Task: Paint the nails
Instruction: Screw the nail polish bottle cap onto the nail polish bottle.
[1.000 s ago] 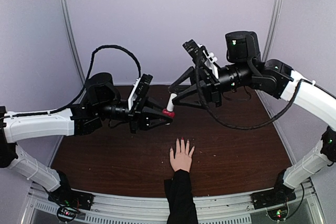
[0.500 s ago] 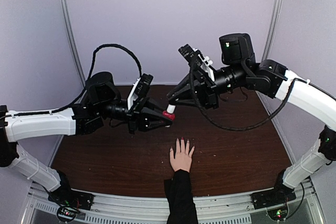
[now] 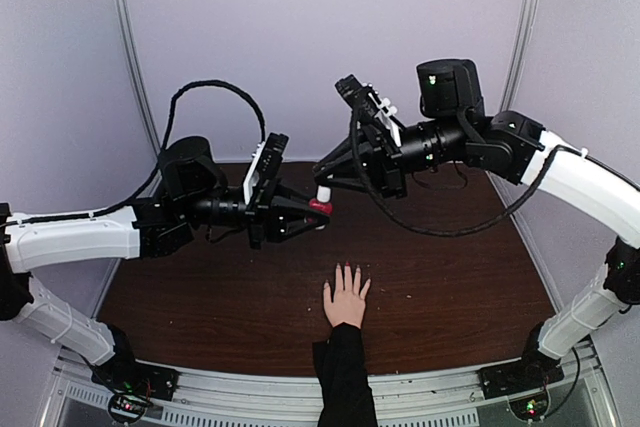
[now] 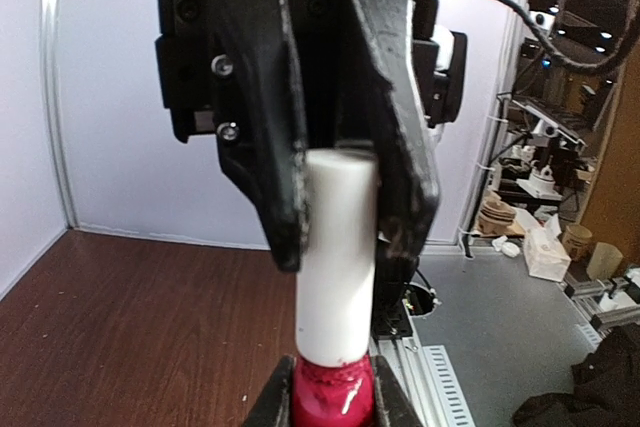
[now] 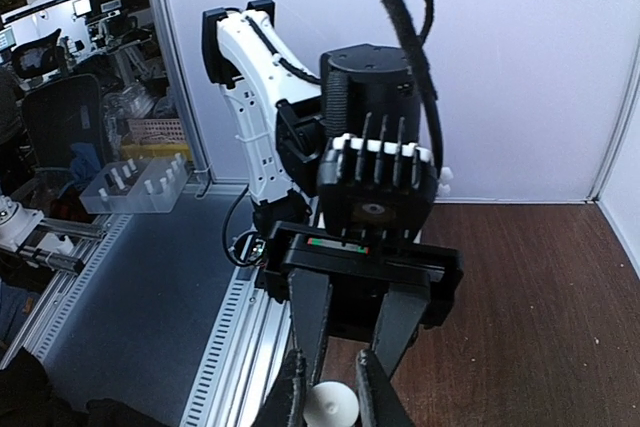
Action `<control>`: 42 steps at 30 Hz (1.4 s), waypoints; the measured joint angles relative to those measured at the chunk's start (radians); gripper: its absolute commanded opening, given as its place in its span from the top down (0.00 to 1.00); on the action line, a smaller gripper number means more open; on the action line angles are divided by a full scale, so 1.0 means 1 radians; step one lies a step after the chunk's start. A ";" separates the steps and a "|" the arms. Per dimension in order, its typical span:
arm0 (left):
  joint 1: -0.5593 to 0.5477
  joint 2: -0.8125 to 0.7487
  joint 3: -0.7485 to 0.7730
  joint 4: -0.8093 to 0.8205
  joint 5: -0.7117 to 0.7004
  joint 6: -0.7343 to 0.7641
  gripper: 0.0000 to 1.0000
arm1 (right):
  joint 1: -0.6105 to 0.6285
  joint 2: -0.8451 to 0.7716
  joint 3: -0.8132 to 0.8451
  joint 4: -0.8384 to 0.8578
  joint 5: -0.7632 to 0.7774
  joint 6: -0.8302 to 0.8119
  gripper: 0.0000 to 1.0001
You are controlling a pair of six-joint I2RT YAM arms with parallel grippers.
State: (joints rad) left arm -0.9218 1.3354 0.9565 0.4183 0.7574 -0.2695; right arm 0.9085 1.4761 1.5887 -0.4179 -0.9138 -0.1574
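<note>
Both claws on one red bottle [image 4: 332, 395].
The left claw [image 3: 318, 213] clamps its body; the right claw [image 5: 329, 382] is closed on its white cap [image 4: 337, 267]. The nails [image 3: 346, 270] tip a hand [image 3: 346, 302] flat on the surface [image 3: 200, 297], apart from both.

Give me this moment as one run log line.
left gripper: shut on red bottle | right gripper: shut on white cap | cap: on bottle | hand: flat on table, untouched

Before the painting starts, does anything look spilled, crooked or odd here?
Nothing stands out. The left hand holds the red bottle, the right hand is shut on its white cap, and no polish shows on the table.
</note>
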 measured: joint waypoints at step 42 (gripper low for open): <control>0.034 -0.052 -0.063 -0.027 -0.343 0.079 1.00 | -0.072 -0.020 -0.107 0.192 0.303 0.225 0.36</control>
State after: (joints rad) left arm -0.8875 1.2831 0.8940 0.3916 0.4141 -0.1902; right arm 0.8364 1.4563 1.4815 -0.2256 -0.6106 0.0673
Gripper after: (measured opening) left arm 0.204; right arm 0.660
